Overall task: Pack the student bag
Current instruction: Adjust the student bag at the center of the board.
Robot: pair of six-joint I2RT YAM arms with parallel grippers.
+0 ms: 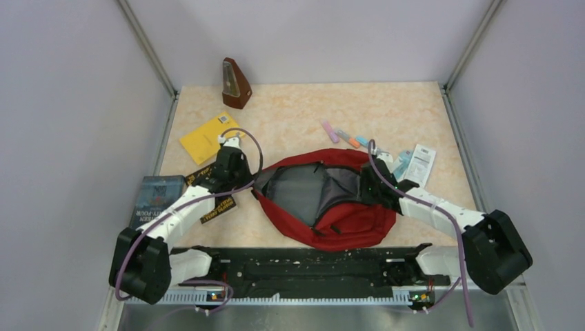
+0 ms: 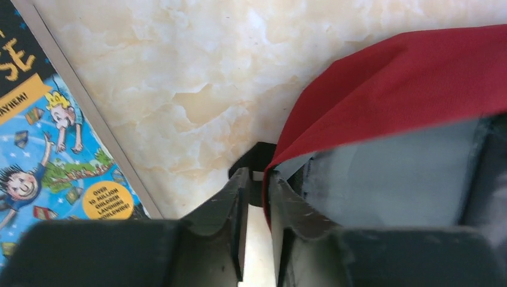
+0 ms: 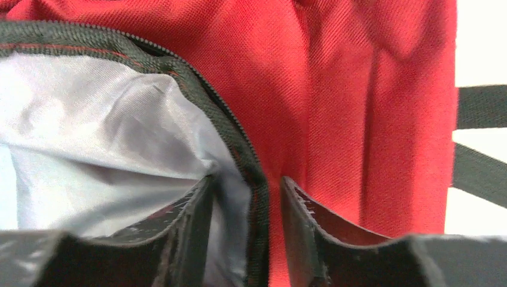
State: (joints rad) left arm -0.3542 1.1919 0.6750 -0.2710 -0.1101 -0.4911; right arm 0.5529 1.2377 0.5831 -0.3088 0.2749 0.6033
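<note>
In the middle of the table point(image 1: 303, 110), a bit to the near side, lies the student bag point(image 1: 348, 224). It is dark red and soft, and it lies flat. Its big zip is open, so the gray inside point(image 1: 300, 189) shows.

The left gripper point(image 2: 257, 176) is at the left end of the bag's mouth. Its two fingers point(image 2: 230, 203) are almost together, with only a thin gap between them. The red edge of the bag and a small black bit sit right at the tips. I cannot tell if the fingers pinch it or not.

The right gripper point(image 3: 245, 182) is at the right end of the bag's mouth. Its fingers point(image 3: 299, 209) stand apart. The black zip edge point(image 3: 251, 161) runs between them, with one finger on the gray inside and one on the red outside. They do not squeeze it shut.

Two black straps point(image 3: 481, 107) stick out on the far right of the right wrist view.

A book with cartoon kids point(image 2: 48, 137) lies on the table just left of the left gripper. A dark book point(image 1: 157, 196) lies at the left edge of the table. A yellow booklet point(image 1: 205, 138) lies farther back on the left. A brown metronome point(image 1: 236, 84) stands at the far edge. A pink pen point(image 1: 330, 129), an orange pen point(image 1: 352, 141) and a blue one point(image 1: 362, 141) lie just beyond the bag. A white and blue packet point(image 1: 421, 164) lies to the right of them.
</note>
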